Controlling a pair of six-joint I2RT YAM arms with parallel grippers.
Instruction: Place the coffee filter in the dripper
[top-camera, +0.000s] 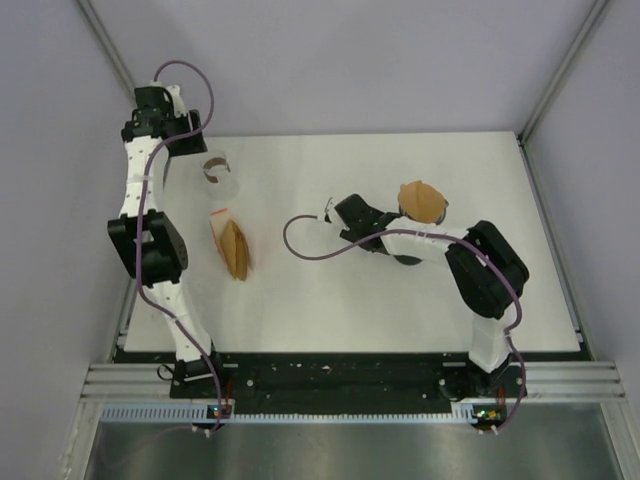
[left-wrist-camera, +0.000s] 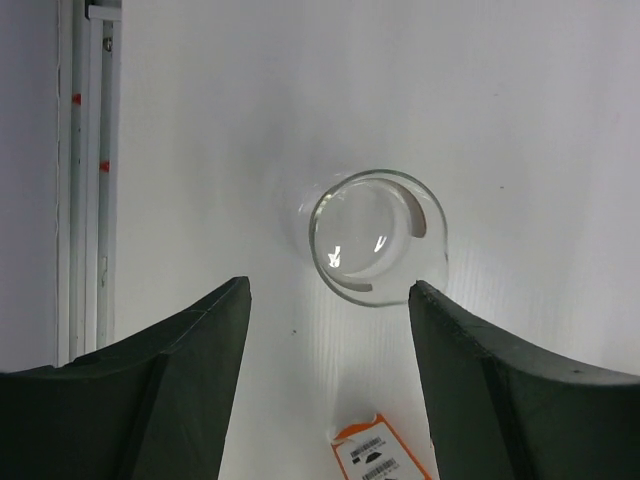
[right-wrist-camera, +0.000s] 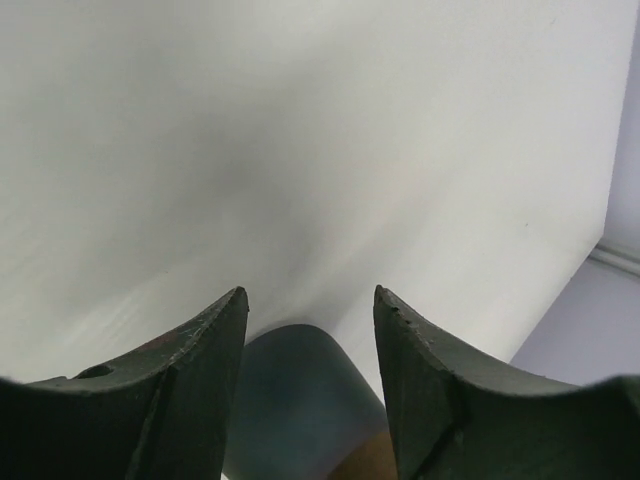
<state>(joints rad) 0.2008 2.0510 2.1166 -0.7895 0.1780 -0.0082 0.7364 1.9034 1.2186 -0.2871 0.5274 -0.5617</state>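
Shows coffee filter (top-camera: 422, 200) resting in dripper (top-camera: 442, 206) at 2 o'clock, probably done. Has right hand (right-wrist-camera: 310, 292) wide beside it, left hand (left-wrist-camera: 330, 284) wide above glass (left-wrist-camera: 377, 237).

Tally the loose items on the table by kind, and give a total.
Clear glass vessel: 1
Orange-labelled pack of brown paper filters: 1
Single brown paper filter: 1
Dark blue-grey rounded vessel: 1
Total: 4

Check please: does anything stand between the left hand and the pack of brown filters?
Nothing visible does. The open left hand hovers by the clear glass; the filter pack lies just nearer the arm's base, with only bare table between.
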